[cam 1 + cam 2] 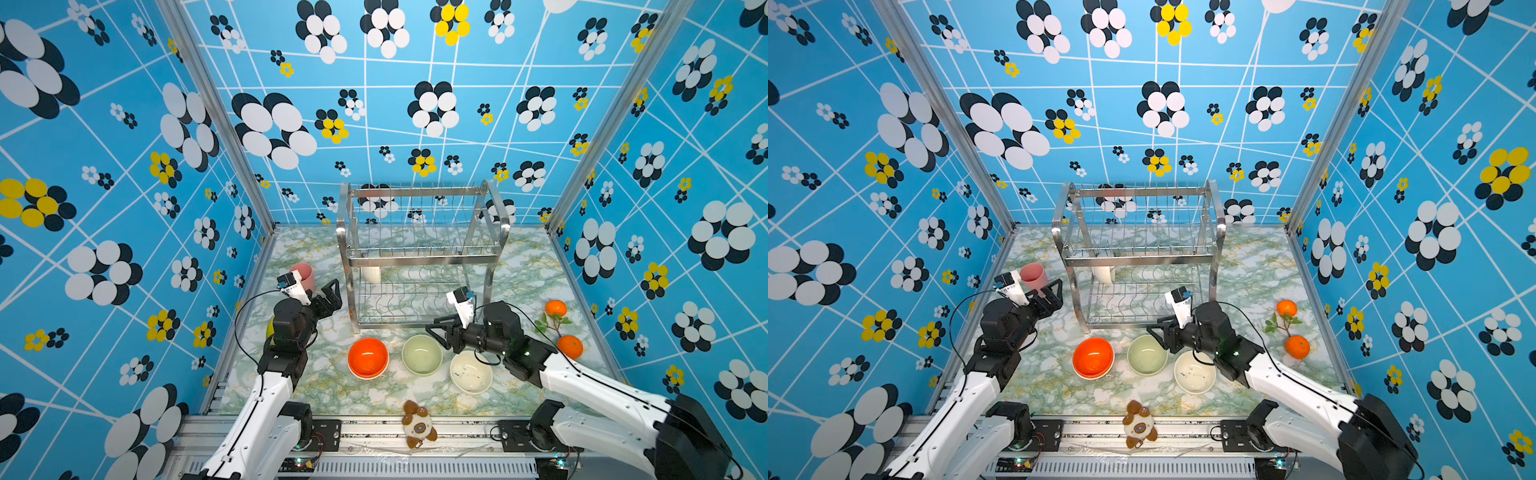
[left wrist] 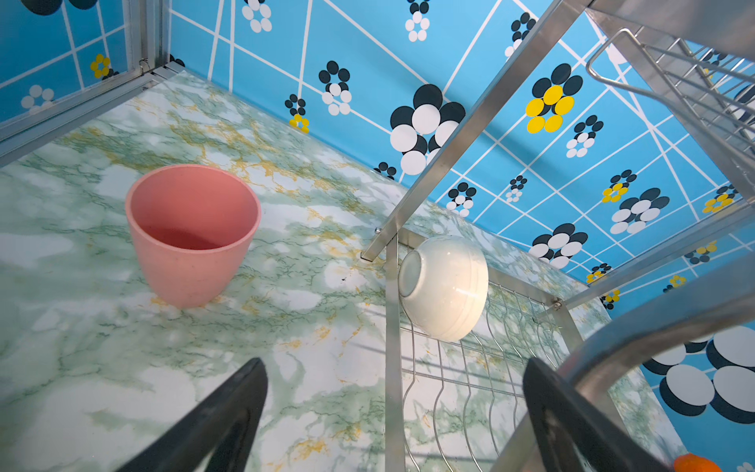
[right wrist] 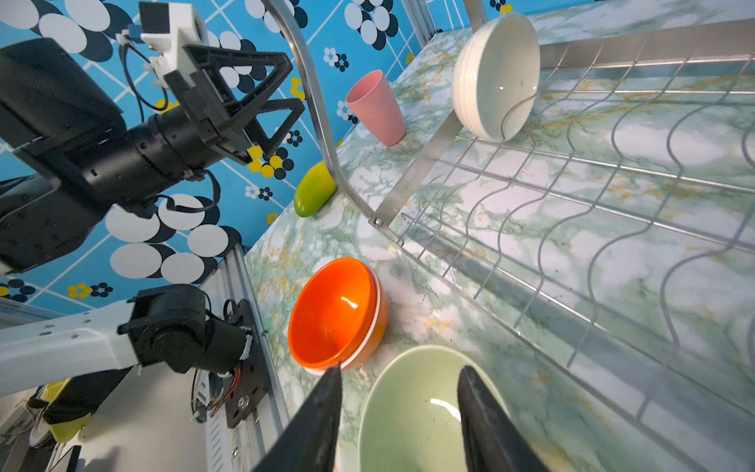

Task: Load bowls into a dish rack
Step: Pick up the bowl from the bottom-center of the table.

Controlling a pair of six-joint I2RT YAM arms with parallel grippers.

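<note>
Left wrist view shows us the dish rack [image 2: 461, 135] holding one white bowl [image 2: 443, 286] in its lower tier. The bowl stands on edge among the wire prongs at the rack's far left corner. Its foot faces the pink cup [image 2: 192, 233], which stands upright on the marbled table [image 2: 81, 367] just outside the rack's left side. The left gripper [image 2: 394, 363] sits by the rack's front left leg with its jaws spread wide and nothing between them.

In the right wrist view we see two orange bowls [image 3: 335, 314], one nested inside the other, on the table in front of the rack near that same leg. Beside them, in front of the rack's middle, stands the green bowl [image 3: 408, 429]. The right gripper [image 3: 402, 370] hangs over its rim with the jaws partly apart, one finger above the inside and one outside. It grips nothing, and it does not touch the rim.

In a top view a cream bowl [image 1: 471, 372] with dark smears inside sits upright in front of the rack's right end, farther out than the green one.
</note>
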